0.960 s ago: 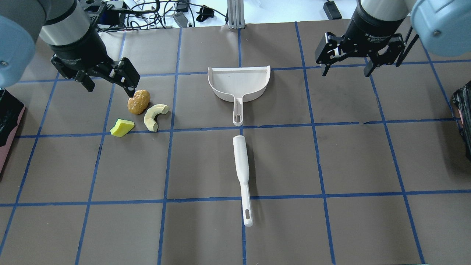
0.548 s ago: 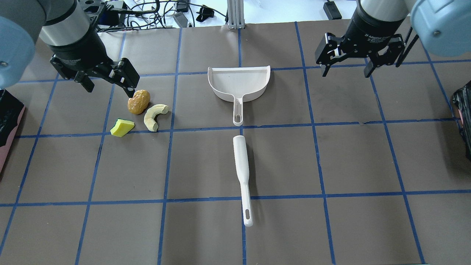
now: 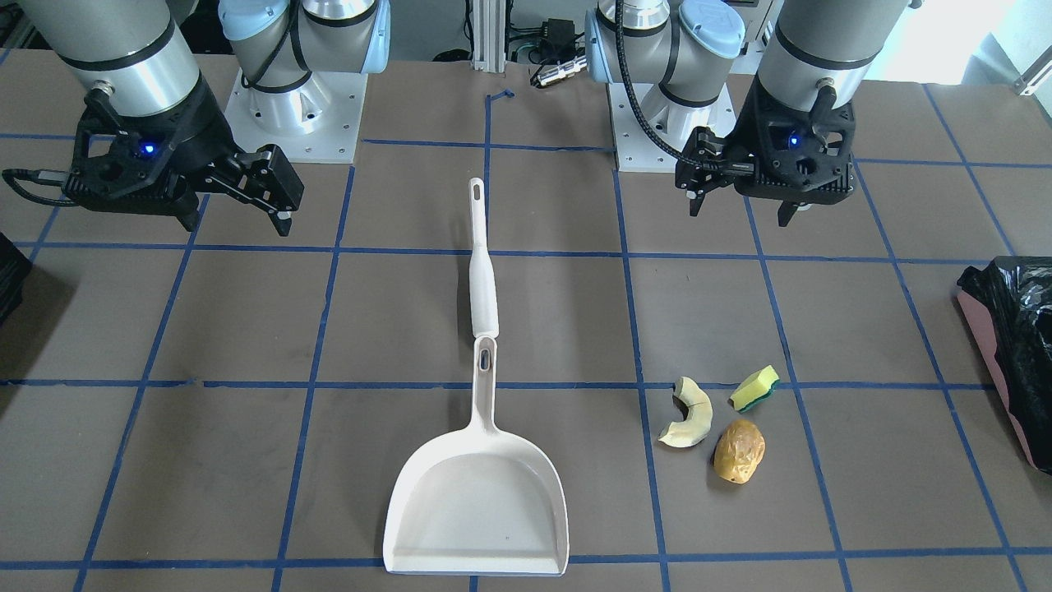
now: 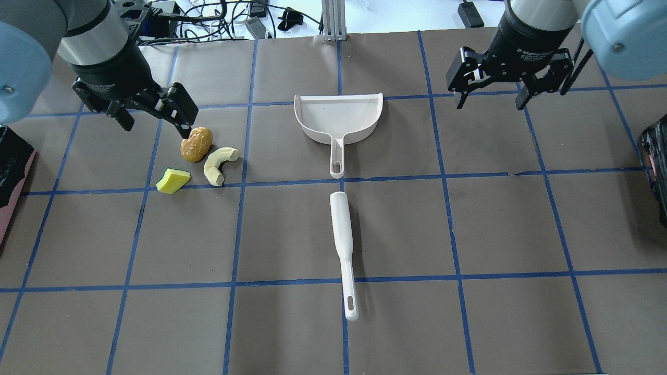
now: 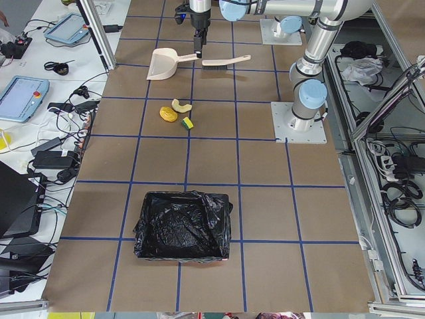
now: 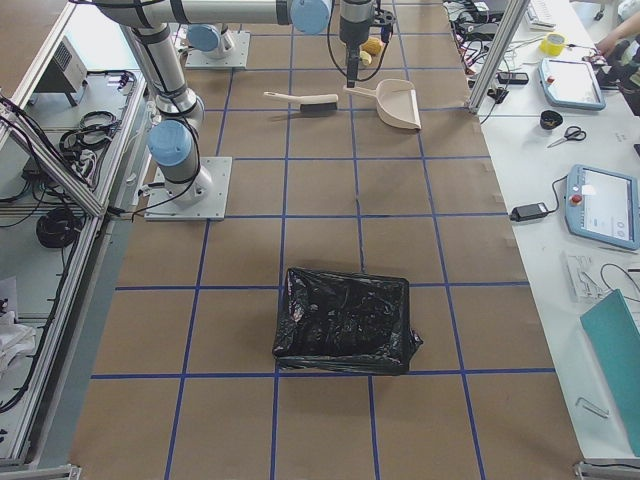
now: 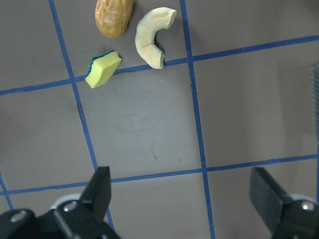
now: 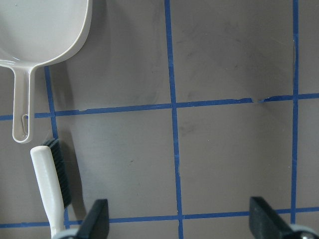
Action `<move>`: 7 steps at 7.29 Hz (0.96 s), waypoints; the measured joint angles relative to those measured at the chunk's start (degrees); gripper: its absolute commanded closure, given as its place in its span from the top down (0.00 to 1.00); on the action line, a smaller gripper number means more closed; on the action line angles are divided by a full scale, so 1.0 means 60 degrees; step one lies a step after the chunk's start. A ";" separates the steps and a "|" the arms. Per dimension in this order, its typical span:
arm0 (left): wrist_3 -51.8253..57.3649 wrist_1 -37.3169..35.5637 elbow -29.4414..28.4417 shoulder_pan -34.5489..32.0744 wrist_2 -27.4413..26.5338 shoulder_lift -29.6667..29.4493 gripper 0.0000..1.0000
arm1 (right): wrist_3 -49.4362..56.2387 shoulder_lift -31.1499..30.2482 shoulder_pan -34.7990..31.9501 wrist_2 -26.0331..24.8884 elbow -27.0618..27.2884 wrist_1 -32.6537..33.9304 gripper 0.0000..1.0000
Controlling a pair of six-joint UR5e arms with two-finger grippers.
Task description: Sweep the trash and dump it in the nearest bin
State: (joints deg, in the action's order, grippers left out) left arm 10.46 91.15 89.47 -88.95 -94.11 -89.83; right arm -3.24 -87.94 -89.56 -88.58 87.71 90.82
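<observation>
Seen from overhead, the bin (image 4: 11, 172) sits far left of the dustpan (image 4: 337, 115), at the table's edge, its black liner and pink side only partly in view. Nothing from the task shows inside it.

The left gripper (image 4: 155, 125) hangs left of the dustpan with its jaws spread wide and nothing between them; its wrist camera confirms the gap.

The trash lies on the table, well left of the dustpan and just below that gripper: the sponge (image 4: 173, 180) farthest left, then the potato (image 4: 196, 144), then the slice (image 4: 219, 164). The three sit close together, none of them touching the dustpan.

The dustpan rests flat and empty, mouth away from the robot. The brush (image 4: 344, 245) lies in line with the dustpan's handle, on the robot's side of it, tips near but apart.

The right gripper (image 4: 490, 104) hovers right of the dustpan, jaws apart and empty.

By this look the task has not really begun. Neither tool is held, no scrap is in the dustpan. Left to do: take up brush and dustpan, sweep all three scraps in, carry them to the bin and tip them out.
</observation>
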 measured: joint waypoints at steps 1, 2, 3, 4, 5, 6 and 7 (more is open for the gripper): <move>-0.0005 -0.0004 0.0000 0.0000 -0.0006 -0.0007 1.00 | 0.0008 -0.0005 0.0000 -0.0001 0.0000 -0.0003 1.00; -0.0003 -0.0010 0.0000 0.0000 -0.0013 -0.0007 1.00 | 0.0011 -0.0003 0.0000 -0.0002 0.0005 -0.0004 1.00; -0.0020 -0.0025 -0.0002 0.0000 -0.0016 -0.0016 1.00 | 0.0012 -0.0002 0.0000 -0.0002 0.0010 -0.0005 1.00; -0.0032 -0.0156 -0.0018 0.0000 -0.0025 -0.0066 1.00 | 0.0012 -0.0003 0.0000 0.0001 0.0012 -0.0005 1.00; -0.0015 -0.0423 -0.0045 0.0000 -0.0042 -0.0189 1.00 | 0.0006 -0.0009 0.0000 0.0008 0.0035 -0.0002 1.00; -0.0002 -0.0661 -0.0057 0.0000 -0.0095 -0.0339 1.00 | -0.0018 -0.0028 -0.0009 0.0011 0.0133 0.0004 1.00; 0.0004 -0.0886 -0.0064 0.0000 -0.0202 -0.0467 1.00 | -0.0073 -0.0057 -0.0069 0.0019 0.0428 0.0045 1.00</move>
State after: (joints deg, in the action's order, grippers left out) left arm 10.48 85.83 89.09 -88.94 -95.32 -92.64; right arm -3.68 -88.28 -89.97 -88.47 90.28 91.09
